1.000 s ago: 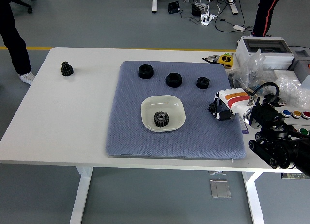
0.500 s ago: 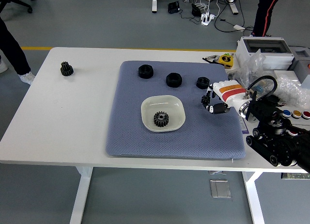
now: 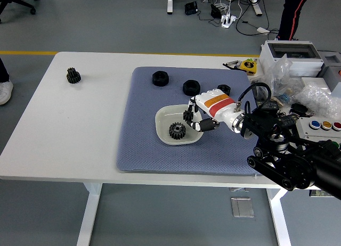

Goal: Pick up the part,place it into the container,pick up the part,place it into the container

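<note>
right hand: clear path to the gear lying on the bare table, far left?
Probably not. The right hand sits over the white bowl mid-mat, and the lone gear lies across the whole blue mat near the table's far-left corner. Nothing blocks it; the stretch looks too long for that arm.

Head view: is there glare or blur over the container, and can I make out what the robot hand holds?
Head view: light is even and soft, no glare on the cream container; the gear inside is sharp; the right robot hand over the rim is slightly soft, fingers curled, a small black gear held between them.
</note>
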Robot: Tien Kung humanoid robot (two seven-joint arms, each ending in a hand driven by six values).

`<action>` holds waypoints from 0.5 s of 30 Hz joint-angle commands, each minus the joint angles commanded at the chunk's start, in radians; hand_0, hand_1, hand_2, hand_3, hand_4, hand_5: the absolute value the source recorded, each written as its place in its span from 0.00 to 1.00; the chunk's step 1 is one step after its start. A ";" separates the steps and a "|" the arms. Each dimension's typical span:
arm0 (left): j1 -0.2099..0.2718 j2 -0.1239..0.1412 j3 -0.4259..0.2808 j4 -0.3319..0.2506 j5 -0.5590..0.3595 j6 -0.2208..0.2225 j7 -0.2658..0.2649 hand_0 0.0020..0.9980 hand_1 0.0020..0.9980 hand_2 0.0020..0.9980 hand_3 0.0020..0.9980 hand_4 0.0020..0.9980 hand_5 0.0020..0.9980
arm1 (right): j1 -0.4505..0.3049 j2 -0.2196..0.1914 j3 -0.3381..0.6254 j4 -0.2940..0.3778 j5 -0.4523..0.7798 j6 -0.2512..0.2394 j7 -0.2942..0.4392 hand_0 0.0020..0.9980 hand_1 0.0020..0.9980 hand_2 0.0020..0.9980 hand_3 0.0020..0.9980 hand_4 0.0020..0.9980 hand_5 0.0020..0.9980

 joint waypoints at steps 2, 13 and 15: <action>0.000 0.002 0.000 0.000 0.000 0.001 0.000 0.64 0.65 0.64 0.57 0.65 0.56 | 0.013 0.009 -0.019 0.006 -0.002 0.004 -0.002 0.15 0.38 0.49 0.51 0.68 0.36; -0.005 0.008 0.004 -0.002 -0.007 0.006 -0.002 0.64 0.64 0.64 0.57 0.65 0.56 | 0.058 0.069 -0.092 -0.057 0.000 0.023 -0.006 0.15 0.38 0.50 0.52 0.69 0.37; -0.007 0.008 0.005 -0.002 -0.010 0.008 -0.003 0.64 0.64 0.64 0.57 0.65 0.56 | 0.058 0.080 -0.097 -0.081 0.006 0.024 -0.006 0.15 0.38 0.50 0.52 0.69 0.37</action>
